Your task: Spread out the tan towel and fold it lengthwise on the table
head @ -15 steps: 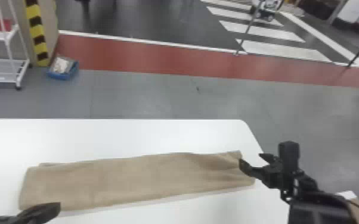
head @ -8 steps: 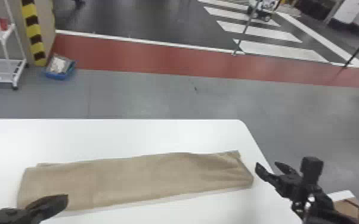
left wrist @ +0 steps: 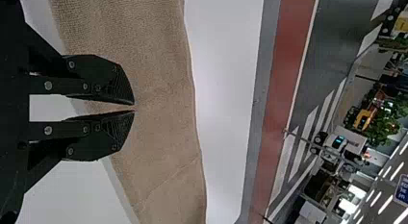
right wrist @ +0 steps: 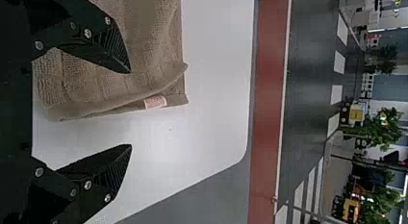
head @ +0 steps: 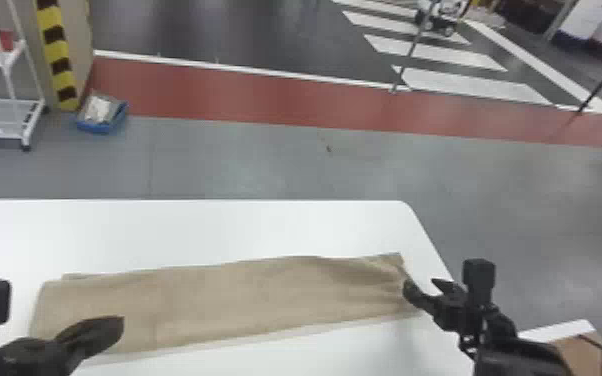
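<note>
Near the right edge of the table, right gripper has fingers apart, probably for straightening the towel; left gripper is closed.

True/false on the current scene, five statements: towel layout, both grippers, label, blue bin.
1. The tan towel lies as a long strip on the table. True.
2. The right gripper is closed on the tan towel. False: its fingers stand wide apart.
3. A small label shows at the tan towel's end by the right gripper. True.
4. The left gripper is spread wide. False: its fingertips are nearly together.
5. The blue bin stands on the floor. True.
</note>
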